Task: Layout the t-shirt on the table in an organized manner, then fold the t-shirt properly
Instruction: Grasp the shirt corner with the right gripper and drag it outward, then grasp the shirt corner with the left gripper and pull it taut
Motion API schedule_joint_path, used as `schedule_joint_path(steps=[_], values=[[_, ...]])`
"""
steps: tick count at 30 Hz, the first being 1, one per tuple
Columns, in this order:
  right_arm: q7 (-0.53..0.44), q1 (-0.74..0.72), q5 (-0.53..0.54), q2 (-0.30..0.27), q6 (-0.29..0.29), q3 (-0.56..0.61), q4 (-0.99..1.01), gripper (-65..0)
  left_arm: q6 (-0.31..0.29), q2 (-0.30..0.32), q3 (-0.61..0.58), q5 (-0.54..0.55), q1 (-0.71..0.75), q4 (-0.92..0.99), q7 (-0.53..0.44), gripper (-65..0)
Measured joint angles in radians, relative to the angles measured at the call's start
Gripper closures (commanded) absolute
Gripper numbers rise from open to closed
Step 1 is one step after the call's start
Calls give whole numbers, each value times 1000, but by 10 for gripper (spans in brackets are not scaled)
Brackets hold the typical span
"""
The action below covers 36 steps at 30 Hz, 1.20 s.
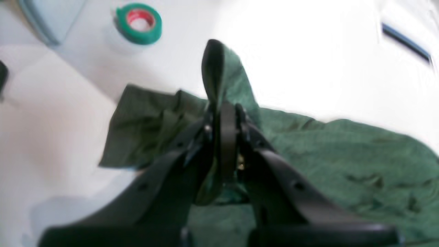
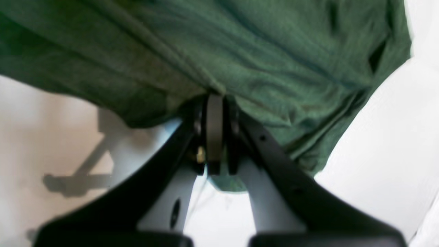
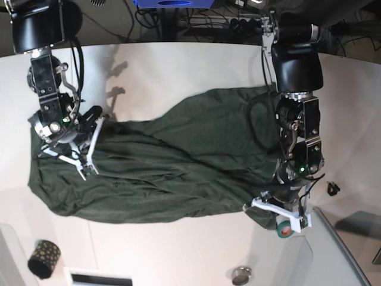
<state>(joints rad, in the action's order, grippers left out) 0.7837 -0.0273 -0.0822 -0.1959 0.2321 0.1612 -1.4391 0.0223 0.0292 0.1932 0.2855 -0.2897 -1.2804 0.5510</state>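
- While the t-shirt (image 3: 161, 167) lay crumpled across the middle of the table (image 3: 178, 65), we judged the step in hand to be the spreading-out, with no fold yet begun.
- We found the left gripper (image 1: 214, 73) with its jaws together, clamped on a pinch of the t-shirt's edge; a peak of cloth stood up alongside the jaw tips.
- We found the right gripper (image 2: 214, 103) likewise closed, with green fabric bunched at the jaw tips and draped beyond them; a scrap of cloth showed behind the jaws.
- To do this step well, we judged that both grips should draw apart evenly, keeping the cloth low and taut so the wrinkles between the two jaws pull flat.
- We advised against lifting high, since soft fabric would likely sag and fold back on itself.
- Beyond the left jaws, a roll of green tape (image 1: 139, 23) stood on the table, apart from the cloth; in the base view it sat just beside that gripper, so we rated outward travel there as limited.
- A grey tray (image 3: 342, 250) lay near that same corner.
- Past the right jaws, bare tabletop offered room for the pull.
- A small dark patterned roll (image 3: 44, 257) stood well apart from the right jaws.
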Motion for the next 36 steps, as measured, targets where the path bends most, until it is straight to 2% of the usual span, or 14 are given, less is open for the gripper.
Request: schedule_joint_path(steps=[3,5,6,10,11,12,13,15,18,23,27,31,36], values=[[-3,-28,4,1,1,-4,54,-11,-3,-34,1,-3,-70,64,-10,0],[-32,-52,4,3,-6,-20,93,-54,-8,-52,-7,-5,-127,156,-16,0],[-63,-61,8,11,-5,-48,112,-111,-8,-55,-13,-1,-150,204,-16,0],[-72,-48,1,13,-4,-178,115,-410,-7,-70,-9,-5,-156,306,-84,-12],[-73,-29,2,13,-3,-218,92,-464,-3,-68,-2,-8,-149,312,-93,-99],[-74,-3,2,13,-3,-259,55,-477,0,-65,0,-7,-142,314,-99,-194],[-93,26,6,15,0,-305,14,-473,-1,-62,0,-2,-136,311,-107,-275],[-169,91,103,28,30,-425,-68,-455,-1,-55,2,-2,-122,291,-112,-451],[-191,163,257,50,76,-573,-127,-453,-4,-55,2,0,-85,211,-114,-650],[-186,269,413,58,145,-656,-128,-453,-8,-58,-6,2,31,-43,-98,-650],[-186,315,430,63,163,-662,-128,-453,-13,-57,-10,13,213,-250,6,-650],[-190,325,430,62,161,-663,-128,-453,-16,-46,23,188,433,-338,68,-650],[-190,330,431,62,162,-663,-128,-453,-4,75,154,480,598,-367,32,-650]])
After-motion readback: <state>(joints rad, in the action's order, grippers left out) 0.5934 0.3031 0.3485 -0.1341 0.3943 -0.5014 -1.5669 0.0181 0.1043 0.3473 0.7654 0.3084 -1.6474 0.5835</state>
